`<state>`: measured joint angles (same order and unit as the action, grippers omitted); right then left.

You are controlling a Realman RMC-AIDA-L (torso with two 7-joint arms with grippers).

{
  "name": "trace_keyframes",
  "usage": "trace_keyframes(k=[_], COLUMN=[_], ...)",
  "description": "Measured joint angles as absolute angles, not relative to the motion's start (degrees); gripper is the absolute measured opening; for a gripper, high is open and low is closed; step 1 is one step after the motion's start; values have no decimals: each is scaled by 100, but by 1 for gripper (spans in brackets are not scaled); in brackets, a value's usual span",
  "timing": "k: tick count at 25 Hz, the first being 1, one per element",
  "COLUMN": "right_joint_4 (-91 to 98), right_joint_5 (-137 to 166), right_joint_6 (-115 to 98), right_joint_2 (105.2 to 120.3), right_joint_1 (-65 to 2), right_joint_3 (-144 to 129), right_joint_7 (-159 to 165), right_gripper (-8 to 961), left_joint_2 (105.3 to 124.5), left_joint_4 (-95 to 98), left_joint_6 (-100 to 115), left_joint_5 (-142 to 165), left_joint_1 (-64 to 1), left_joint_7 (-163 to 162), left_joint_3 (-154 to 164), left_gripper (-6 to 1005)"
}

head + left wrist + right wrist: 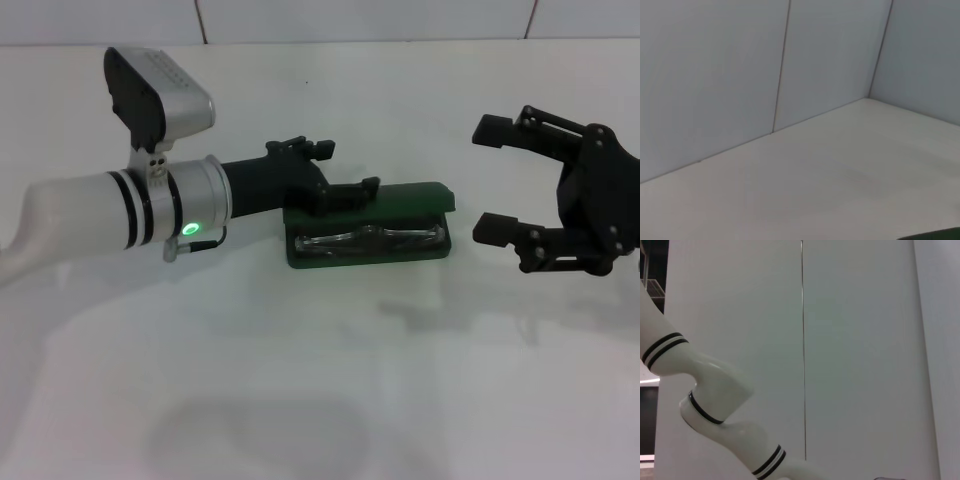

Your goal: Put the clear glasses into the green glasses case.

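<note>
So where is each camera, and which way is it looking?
Head view: up on the robot's head, looking down at the white table, the green glasses case with the clear glasses inside, the left claw and the open right claw.
Left wrist view: on the left arm, facing table and walls; no arm shows.
Right wrist view: on the right arm, facing the wall; the left arm shows.
Shared: head and left wrist views both catch the case.

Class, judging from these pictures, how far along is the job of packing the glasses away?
Done: the clear glasses lie inside the open green glasses case. In hand: the left hand sits at the case's raised lid. The right hand hangs open, apart, to the right. Left: closing the lid, if required.
</note>
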<state>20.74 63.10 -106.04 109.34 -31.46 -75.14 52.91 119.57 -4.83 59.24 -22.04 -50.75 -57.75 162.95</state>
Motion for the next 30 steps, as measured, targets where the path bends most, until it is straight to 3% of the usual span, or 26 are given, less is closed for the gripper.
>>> trace_keyframes(k=[20,24,30], right_joint_4=[2075,2061,2035], right_joint_5=[6297,6291,6319], right_joint_6=[-10561,-10740,-10572], right_joint_2=[10985,11103,11396], right_joint_1=[-3141,-2974,-2663], right_joint_3=[-7382,-6620,-5038], right_joint_7=[5291,5291,5579], right_gripper=[883,883,883], left_joint_2=[11963,11913,11719], left_joint_4=[-507,-541,-585], left_joint_6=[6199,7138,9106], left_joint_5=[-2177,-2935,-4257], left_joint_1=[-4990,-4726,-3869], left_joint_7=[-5577,-5141,-4348], left_joint_3=[16289,16286,16285], left_gripper=[899,899,899])
